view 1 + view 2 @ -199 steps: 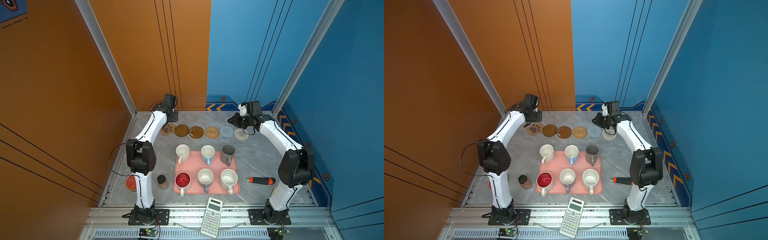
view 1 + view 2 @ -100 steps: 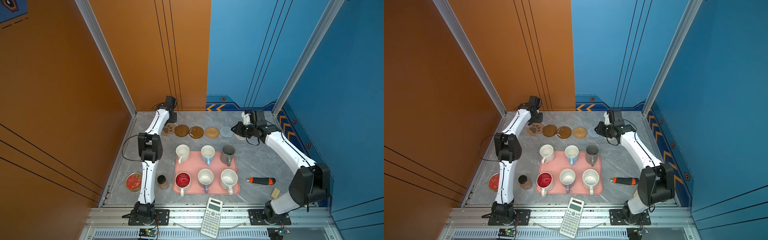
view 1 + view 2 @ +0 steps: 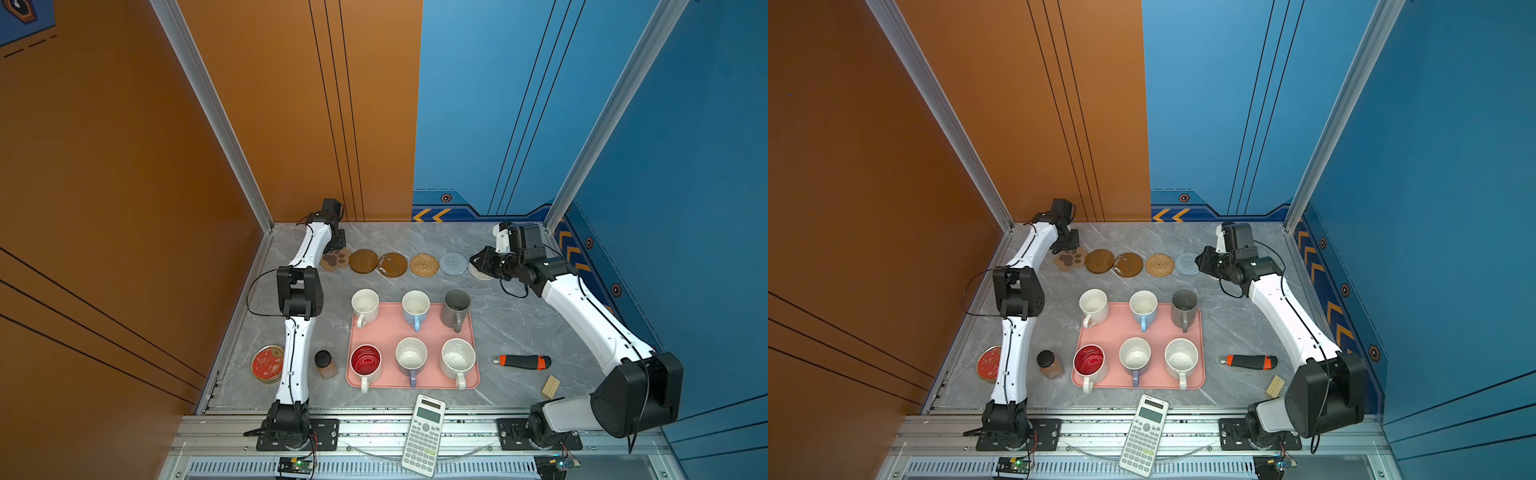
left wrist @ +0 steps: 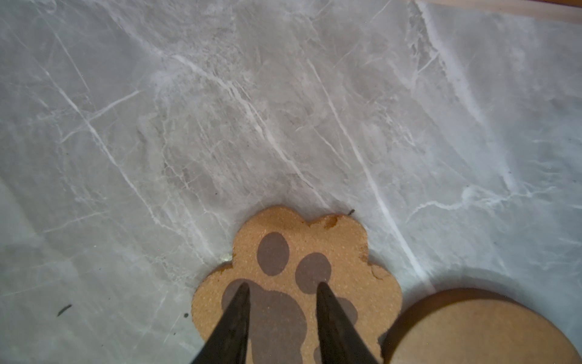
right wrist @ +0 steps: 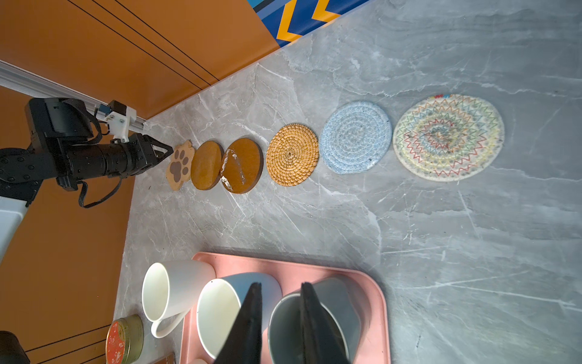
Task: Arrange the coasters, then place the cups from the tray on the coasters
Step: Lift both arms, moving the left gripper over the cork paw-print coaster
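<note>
Our left arm stretches along the left side of the grey marble-patterned table (image 3: 519,316) toward the far corner, elbow raised. Its left end effector (image 4: 282,285) points down at the tan paw-shaped cork coaster (image 4: 315,245). The two dark fingers stand apart with nothing between them, their tips over the paw's printed pads; we cannot tell whether they touch it.

Our right arm reaches from the near right corner up to the far right. There the right end effector (image 5: 281,285) is turned sideways toward the middle, its fingers slightly parted and empty. In both top views it hangs over the whitish woven round coaster (image 3: 478,273) and hides part of it. The right wrist view shows that coaster lying flat — last in a row of six.

The row runs from the paw past two brown discs (image 3: 363,261), a woven rattan round (image 3: 424,264) and a grey-blue knitted round (image 3: 453,263). The six handled mugs (image 3: 411,357) stand upright on the pink rounded tray (image 3: 390,328) — nearer than the row, well apart from both end effectors.
</note>
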### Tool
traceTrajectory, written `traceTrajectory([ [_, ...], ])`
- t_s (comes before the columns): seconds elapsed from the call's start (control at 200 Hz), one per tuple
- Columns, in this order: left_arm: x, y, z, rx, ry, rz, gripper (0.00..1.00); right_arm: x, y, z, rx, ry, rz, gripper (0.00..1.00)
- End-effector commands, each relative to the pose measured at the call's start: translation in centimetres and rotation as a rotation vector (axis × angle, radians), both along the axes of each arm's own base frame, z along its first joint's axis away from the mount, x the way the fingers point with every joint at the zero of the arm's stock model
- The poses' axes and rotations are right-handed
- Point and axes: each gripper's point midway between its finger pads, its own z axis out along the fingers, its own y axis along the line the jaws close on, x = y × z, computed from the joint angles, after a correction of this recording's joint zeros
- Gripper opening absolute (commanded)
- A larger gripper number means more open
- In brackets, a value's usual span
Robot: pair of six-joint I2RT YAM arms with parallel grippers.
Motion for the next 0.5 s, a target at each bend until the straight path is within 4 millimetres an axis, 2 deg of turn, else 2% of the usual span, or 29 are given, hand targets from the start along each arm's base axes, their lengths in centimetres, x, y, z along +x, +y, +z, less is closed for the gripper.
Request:
traceTrajectory([
  [0.0, -0.2, -0.4, -0.9, -0.031, 0.022, 0.008, 0.38, -1.2, -0.6, -0.8, -0.029, 0.029, -0.022, 0.21],
  [0.205, -1.1, -0.5, -2.9, -0.035, 0.075, 0.012, 0.40, -2.0, -1.0, -1.1, -0.038, 0.035, -0.033, 0.21],
  [0.25, -1.4, -0.5, -3.1, -0.037, 0.089, 0.010, 0.41, -2.1, -1.1, -1.2, -0.038, 0.037, -0.034, 0.21],
  [0.33, -2.3, -0.7, -3.2, -0.046, 0.134, -0.007, 0.48, -2.2, -1.2, -1.1, -0.038, 0.034, -0.039, 0.21],
  [0.496, -3.9, -1.0, -3.9, -0.059, 0.205, -0.033, 0.49, -2.4, -1.3, -1.0, -0.038, 0.030, -0.040, 0.21],
])
